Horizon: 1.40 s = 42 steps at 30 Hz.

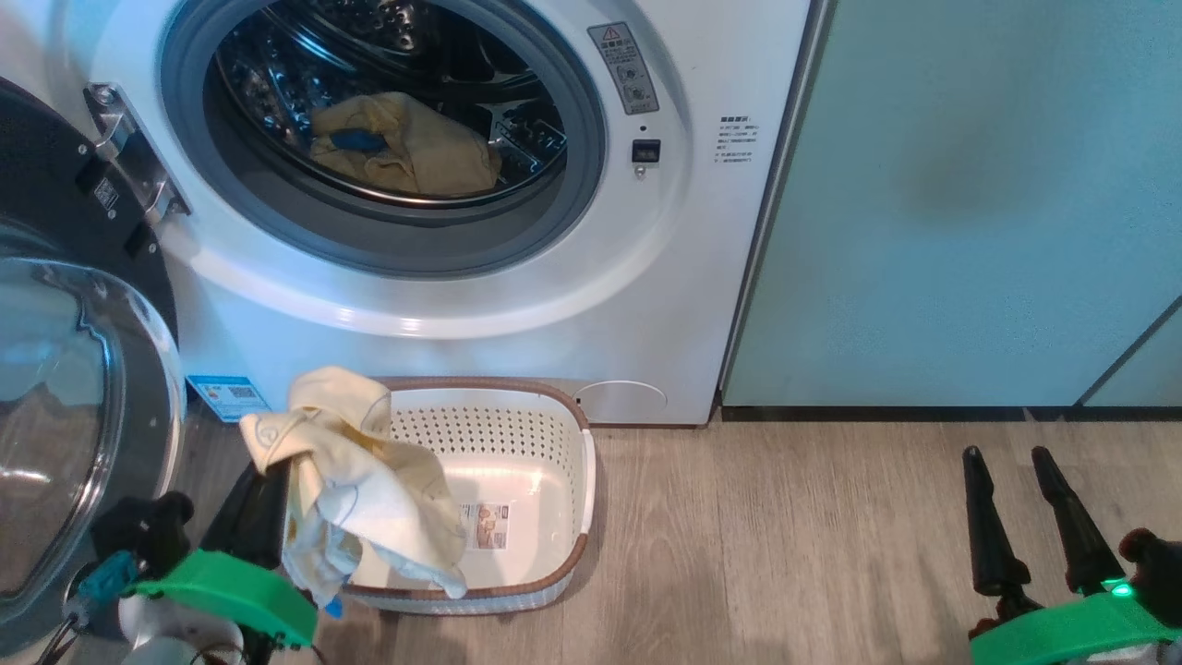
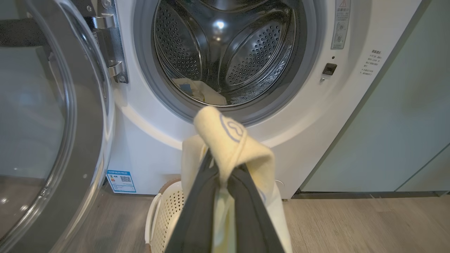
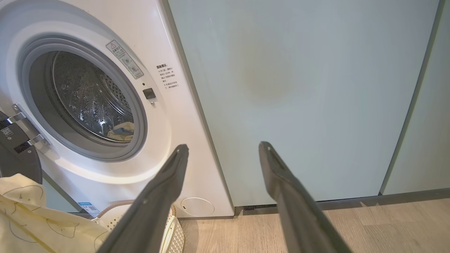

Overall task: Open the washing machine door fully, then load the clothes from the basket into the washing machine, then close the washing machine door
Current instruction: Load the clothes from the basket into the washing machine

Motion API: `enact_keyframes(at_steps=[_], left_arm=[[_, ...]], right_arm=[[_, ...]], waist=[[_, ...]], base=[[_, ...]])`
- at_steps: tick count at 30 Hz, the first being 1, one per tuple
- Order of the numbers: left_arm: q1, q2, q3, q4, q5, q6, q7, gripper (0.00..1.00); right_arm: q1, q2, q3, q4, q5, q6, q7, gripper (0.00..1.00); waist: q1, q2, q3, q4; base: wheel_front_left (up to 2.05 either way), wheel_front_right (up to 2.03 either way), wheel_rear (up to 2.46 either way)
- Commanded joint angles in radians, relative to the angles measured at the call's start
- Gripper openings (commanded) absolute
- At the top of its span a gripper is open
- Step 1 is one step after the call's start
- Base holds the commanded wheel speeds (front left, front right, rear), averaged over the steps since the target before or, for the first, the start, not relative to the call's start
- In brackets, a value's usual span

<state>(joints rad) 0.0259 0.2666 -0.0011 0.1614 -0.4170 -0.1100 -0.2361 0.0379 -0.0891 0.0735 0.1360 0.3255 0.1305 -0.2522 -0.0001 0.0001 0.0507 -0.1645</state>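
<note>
The washing machine (image 1: pixel 517 305) stands with its round opening uncovered. Its door (image 1: pixel 74 406) is swung wide to the left, glass bowl facing me. One of the clothes (image 1: pixel 406 143), pale yellow with a blue patch, lies in the steel drum (image 2: pixel 225 45). My left gripper (image 2: pixel 225 165) is shut on a second pale yellow garment (image 1: pixel 355 480), which hangs over the left end of the basket (image 1: pixel 563 434). The garment drapes over the fingertips. The basket floor shows its label. My right gripper (image 1: pixel 1007 454) is open and holds nothing, low over the floor at the right.
Pale green cabinets (image 1: pixel 970 203) stand right of the machine, with a dark plinth gap below. Wood-look floor (image 1: pixel 785 554) runs between the basket and my right gripper. The open door crowds the left side beside my left arm.
</note>
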Motion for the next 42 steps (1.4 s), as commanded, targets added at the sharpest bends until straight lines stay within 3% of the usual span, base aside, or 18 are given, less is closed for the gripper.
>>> enact_keyframes(at_steps=[1,14,21,32,42], left_arm=[[-0.022,0.026,0.048,-0.045,-0.012,0.007,0.002,0.00],[-0.024,0.015,0.046,-0.080,-0.039,0.024,0.024,0.00],[-0.101,0.042,0.014,-0.066,-0.068,0.010,0.109,0.00],[-0.427,0.135,-0.042,0.040,-0.144,-0.013,0.282,0.00],[-0.774,0.189,-0.066,0.192,-0.187,-0.019,0.290,0.00]], right_arm=[[-0.008,-0.006,0.020,-0.028,0.004,0.000,-0.010,1.00],[-0.009,-0.005,0.025,-0.028,0.004,0.000,-0.010,1.00],[-0.023,-0.004,0.033,-0.037,0.006,0.000,-0.010,1.00],[-0.105,0.002,0.035,-0.053,0.011,0.000,-0.010,1.00],[-0.189,0.009,0.028,-0.072,0.010,0.000,-0.010,1.00]], waist=[[0.0001,-0.0001,-0.001,0.000],[0.0001,-0.0001,-0.002,-0.006],[0.0001,-0.0001,0.038,-0.022],[0.0001,-0.0001,0.210,-0.051],[0.0001,-0.0001,0.366,-0.065]], base=[[0.00,0.00,0.00],[0.00,0.00,0.00],[0.00,0.00,0.00],[0.00,0.00,0.00],[0.00,0.00,0.00]])
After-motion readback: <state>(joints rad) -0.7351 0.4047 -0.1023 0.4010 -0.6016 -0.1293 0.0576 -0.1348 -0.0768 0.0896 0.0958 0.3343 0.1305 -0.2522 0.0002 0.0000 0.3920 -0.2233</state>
